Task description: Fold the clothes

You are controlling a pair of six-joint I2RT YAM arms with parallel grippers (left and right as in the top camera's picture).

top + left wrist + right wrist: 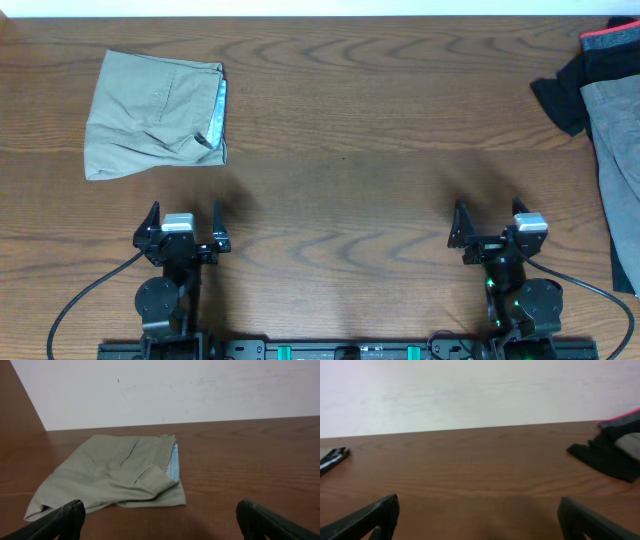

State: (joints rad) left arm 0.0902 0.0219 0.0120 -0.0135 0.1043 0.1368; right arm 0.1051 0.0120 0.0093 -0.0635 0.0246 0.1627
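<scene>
Nearest, by the near edge of the worktop (340, 150), left of its middle: left gripper (185, 208), jaws spread wide, released, grasping nothing. Bare wood between the dark fingers (62, 520). Pointed toward the far edge.

Level with it, right of the middle of the same edge: right gripper (489, 207), likewise released, jaws wide apart, empty, also aimed at the far edge. Well apart from every garment.

Farther on, toward the far-left corner: beige shorts (155, 113), folded into a rough rectangle and lying flat. Pale blue lining showing along the right side. One flap turned back near the near-right corner of the fold. Straight ahead of the left gripper, apart from it.

Across at the right edge: grey shorts (620, 150), loosely heaped, unfolded, running out of frame. Well apart from the beige shorts.

Farthest, in the far-right corner: black garment (562, 98) with a red trim at its far side, crumpled, touching the grey shorts and sticking out leftward past them.

Beyond the far edge: white wall (200, 385).
</scene>
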